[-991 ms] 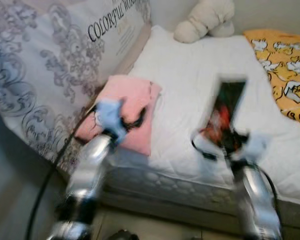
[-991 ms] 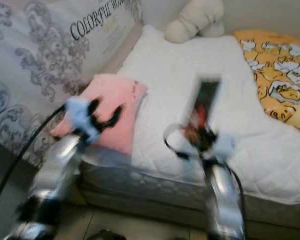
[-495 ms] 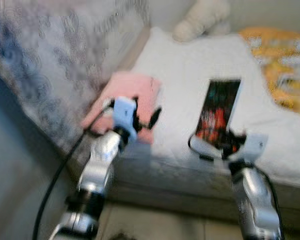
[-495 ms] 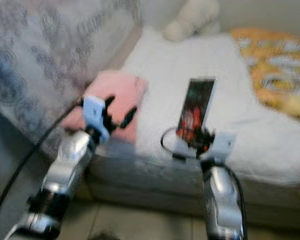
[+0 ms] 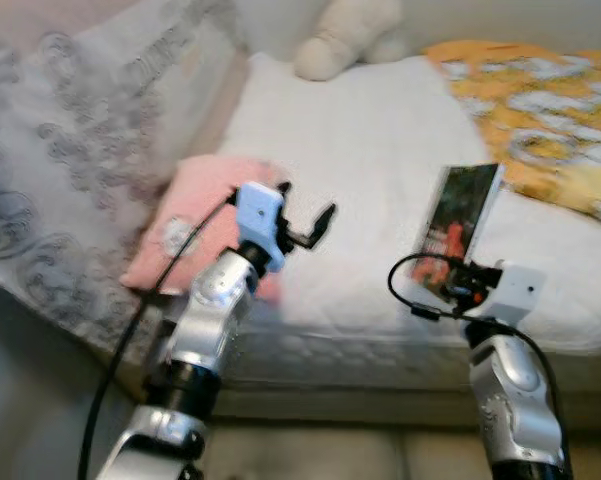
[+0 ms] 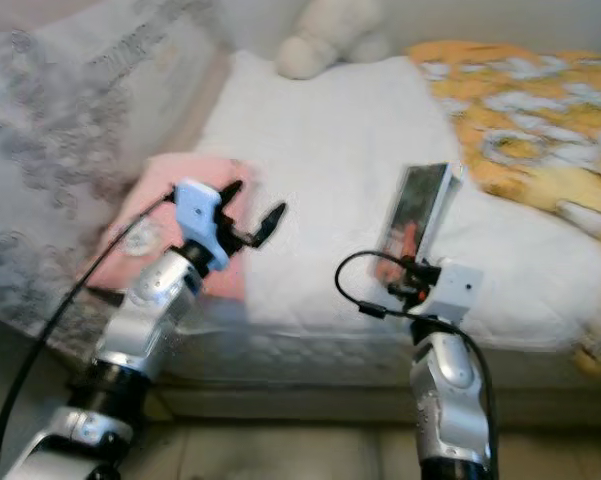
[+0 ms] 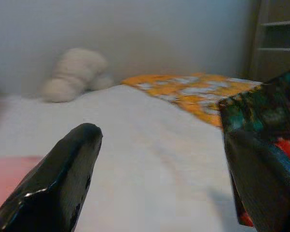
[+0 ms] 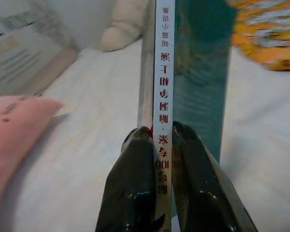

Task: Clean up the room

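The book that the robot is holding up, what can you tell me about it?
The book is a thin paperback with a dark, glossy-looking cover in black-green with red patches. Its white spine carries red Chinese characters. The right gripper pinches it at the spine's lower end, one black finger on each cover, so it stands nearly upright, tilted slightly, above the white bed. Nothing else touches it.

Home bedroom, white quilted bed (image 5: 370, 150), patterned pillow (image 5: 70, 200), plush toy (image 5: 345, 40), orange cartoon blanket (image 5: 540, 90)
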{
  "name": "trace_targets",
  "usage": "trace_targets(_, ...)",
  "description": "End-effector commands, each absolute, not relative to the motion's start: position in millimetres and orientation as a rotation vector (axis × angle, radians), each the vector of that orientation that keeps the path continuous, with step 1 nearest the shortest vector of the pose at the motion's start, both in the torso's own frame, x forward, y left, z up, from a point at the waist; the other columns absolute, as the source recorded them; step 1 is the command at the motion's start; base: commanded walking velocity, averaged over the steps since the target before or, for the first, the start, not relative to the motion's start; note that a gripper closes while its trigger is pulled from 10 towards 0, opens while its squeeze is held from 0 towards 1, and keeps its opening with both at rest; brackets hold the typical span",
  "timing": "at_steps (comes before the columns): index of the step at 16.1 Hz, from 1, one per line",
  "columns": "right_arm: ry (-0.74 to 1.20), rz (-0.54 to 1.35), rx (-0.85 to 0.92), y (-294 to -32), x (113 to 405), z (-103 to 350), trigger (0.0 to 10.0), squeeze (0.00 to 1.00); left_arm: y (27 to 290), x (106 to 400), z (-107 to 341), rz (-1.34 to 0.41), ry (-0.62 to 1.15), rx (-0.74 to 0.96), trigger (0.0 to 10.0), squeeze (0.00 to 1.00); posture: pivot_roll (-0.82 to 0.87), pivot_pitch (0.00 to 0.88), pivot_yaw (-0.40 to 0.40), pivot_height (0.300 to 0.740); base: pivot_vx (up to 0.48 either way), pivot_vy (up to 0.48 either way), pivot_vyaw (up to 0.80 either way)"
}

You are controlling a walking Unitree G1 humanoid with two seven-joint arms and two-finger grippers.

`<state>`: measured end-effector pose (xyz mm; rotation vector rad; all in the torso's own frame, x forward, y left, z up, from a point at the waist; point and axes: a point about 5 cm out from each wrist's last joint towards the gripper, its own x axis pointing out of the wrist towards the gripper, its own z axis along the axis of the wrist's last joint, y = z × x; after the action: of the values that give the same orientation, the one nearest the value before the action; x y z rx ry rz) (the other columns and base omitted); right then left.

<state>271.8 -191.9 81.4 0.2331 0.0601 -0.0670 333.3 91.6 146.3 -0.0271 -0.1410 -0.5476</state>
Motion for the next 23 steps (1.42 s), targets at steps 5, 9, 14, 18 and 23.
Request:
trace_targets(5,0.010,0.078,0.233,-166.1,290.5,97.5,0.0,0.00,107.9,335.0,135.1,-0.464,-0.089,-0.033,10.0,0.00,-0.01,0.000,0.010,0.736,0.358,0.316,0.00)
trace_targets(9,0.030,0.134,0.251,-157.9,310.0,99.5,0.0,0.00,97.9,334.6,137.9,-0.490,-0.097,-0.001,10.0,0.00,0.02,0.000,0.004,0.736,0.336,0.342,0.00)
trace_targets(14,0.146,0.217,0.500,-124.6,356.1,104.1,0.0,0.00,108.4,326.5,157.7,-0.474,-0.140,-0.008,10.0,0.00,0.15,0.000,-0.018,0.736,0.000,0.000,0.00)
trace_targets(18,0.388,0.132,0.718,-157.1,334.0,45.1,0.0,0.00,113.7,308.8,161.4,-0.492,-0.127,-0.007,10.0,0.00,0.20,0.045,-0.019,0.736,0.000,0.000,0.00)
trace_targets(23,0.444,0.105,0.553,-200.3,322.3,34.1,0.0,0.00,105.6,295.3,164.8,-0.498,-0.094,-0.072,10.0,0.00,0.18,0.035,-0.015,0.736,0.000,0.000,0.00)
